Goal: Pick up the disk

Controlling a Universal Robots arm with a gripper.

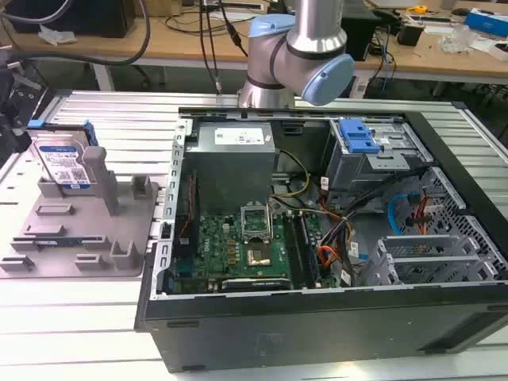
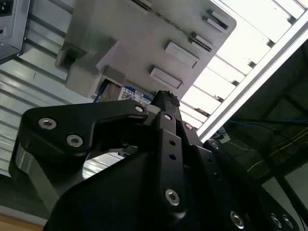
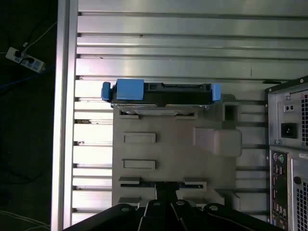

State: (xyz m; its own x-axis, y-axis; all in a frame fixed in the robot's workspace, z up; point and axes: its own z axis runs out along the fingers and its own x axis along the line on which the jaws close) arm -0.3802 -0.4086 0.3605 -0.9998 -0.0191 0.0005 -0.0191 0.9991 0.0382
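The disk (image 1: 63,163) stands upright on its edge in a slot of the grey fixture (image 1: 79,230), at the exterior view's left. It is silver, with a white-and-blue label and blue side rails. In the first wrist view I see the disk (image 3: 163,96) edge-on from above, a blue rail at each end, at the far end of the fixture (image 3: 168,154). My gripper (image 3: 165,185) hangs over the fixture's opposite end, well apart from the disk, fingers together with nothing between them. In the second wrist view the gripper (image 2: 166,96) points towards a corner of the disk's label (image 2: 137,94).
An open computer case (image 1: 317,238) lies beside the fixture, its rear panel (image 3: 288,154) close to the fixture's side. Everything rests on a slatted aluminium table (image 3: 144,43), whose edge rail (image 3: 65,120) runs near the fixture. A power strip (image 3: 21,57) lies on the floor beyond.
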